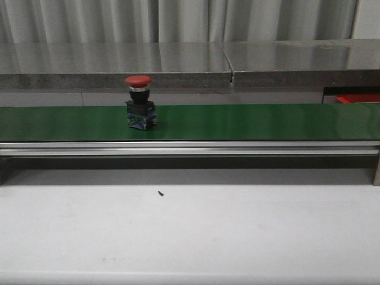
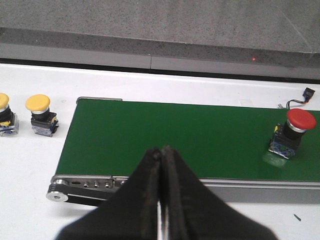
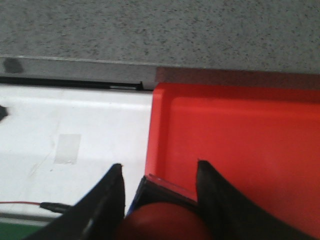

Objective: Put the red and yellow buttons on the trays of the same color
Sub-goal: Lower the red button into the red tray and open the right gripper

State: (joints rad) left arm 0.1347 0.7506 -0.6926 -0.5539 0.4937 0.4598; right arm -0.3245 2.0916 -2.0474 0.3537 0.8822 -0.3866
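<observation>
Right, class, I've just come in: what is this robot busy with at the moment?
It is sorting buttons by colour. The right tool holds a red button at the edge of the red tray. The left tool, shut and empty, hangs over the green belt, where another red button waits. Two yellow buttons sit beside the belt.

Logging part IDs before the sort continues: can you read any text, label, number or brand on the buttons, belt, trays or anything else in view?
None readable in any view.
Red button on the green belt: no legible marking.
Yellow buttons: bases too small to read.
Red tray: plain.
Tape patch on the white table: blank.
</observation>
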